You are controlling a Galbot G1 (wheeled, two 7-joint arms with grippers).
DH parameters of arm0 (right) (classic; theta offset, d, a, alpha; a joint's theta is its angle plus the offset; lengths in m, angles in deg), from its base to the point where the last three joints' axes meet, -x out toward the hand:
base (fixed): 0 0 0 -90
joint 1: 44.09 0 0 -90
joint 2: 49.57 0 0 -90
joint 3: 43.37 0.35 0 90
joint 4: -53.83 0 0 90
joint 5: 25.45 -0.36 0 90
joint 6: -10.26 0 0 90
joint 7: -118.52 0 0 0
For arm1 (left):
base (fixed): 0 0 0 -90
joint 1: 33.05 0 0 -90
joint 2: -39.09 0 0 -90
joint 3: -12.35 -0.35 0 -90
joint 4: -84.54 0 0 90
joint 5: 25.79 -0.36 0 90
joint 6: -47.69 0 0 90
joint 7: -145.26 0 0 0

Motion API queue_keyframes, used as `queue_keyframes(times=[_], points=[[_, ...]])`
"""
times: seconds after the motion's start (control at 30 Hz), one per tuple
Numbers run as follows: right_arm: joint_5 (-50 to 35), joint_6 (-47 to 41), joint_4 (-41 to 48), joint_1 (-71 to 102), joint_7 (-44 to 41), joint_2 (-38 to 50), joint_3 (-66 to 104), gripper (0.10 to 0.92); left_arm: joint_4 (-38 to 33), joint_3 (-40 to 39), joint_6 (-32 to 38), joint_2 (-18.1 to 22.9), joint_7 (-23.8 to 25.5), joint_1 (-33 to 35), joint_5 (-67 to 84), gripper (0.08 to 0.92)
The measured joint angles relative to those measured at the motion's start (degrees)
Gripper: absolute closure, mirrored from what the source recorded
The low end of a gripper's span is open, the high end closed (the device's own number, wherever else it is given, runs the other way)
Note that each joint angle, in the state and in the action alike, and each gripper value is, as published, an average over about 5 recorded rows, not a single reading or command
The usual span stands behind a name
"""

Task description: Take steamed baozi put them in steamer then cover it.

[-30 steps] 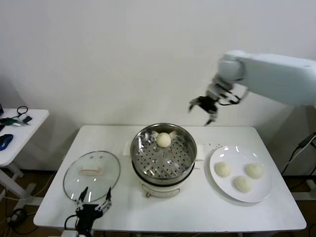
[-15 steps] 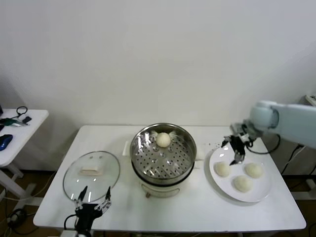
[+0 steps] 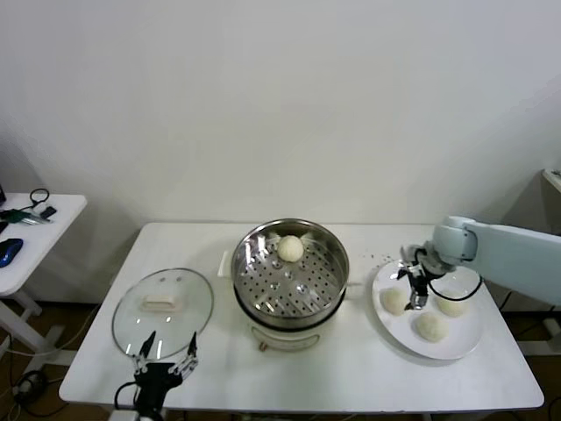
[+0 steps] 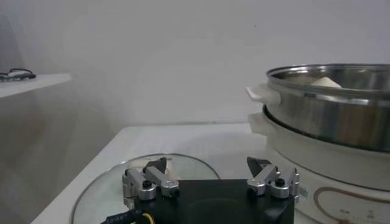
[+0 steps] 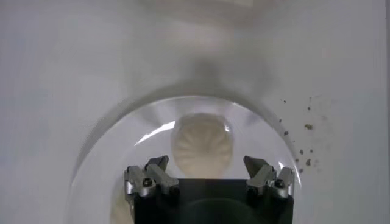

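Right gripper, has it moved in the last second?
Yes. The open right gripper has come down from high behind the table to the white plate, just over the nearest baozi.

No readable text, label, brand or number is to be found in any view. A thin curved line marking is seen on the white pot base (image 4: 341, 198) in the left wrist view, but no letters can be made out on it.
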Motion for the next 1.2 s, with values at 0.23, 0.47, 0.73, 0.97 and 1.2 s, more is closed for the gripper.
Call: queue_keyframes(times=[0.23, 0.47, 0.73, 0.97, 1.2], points=[[0.6, -1.2, 1.5, 3.7, 0.7, -0.5, 3.1, 0.277, 0.0, 0.1, 0.1, 0.0, -0.1, 0.3, -0.1, 0.177], [0.3, -1.2, 1.5, 4.6, 0.5, -0.1, 4.8, 0.382, -0.4, 0.1, 0.1, -0.1, -0.2, 0.6, -0.4, 0.177], [-3.1, 1.0, -0.1, -4.4, -2.2, 1.2, 0.5, 0.389, -1.2, -0.4, 0.4, 0.0, -0.2, 1.3, -1.2, 0.177], [-10.1, 2.8, -2.5, -21.6, -6.2, -0.5, -7.7, 0.389, -1.6, -0.9, 0.5, -0.2, -0.2, 2.0, -1.4, 0.177], [-20.4, 1.0, -9.2, -33.4, -5.9, -5.9, -10.0, 0.388, -2.1, -1.3, 0.3, -0.3, -0.2, 2.0, -1.5, 0.177]])
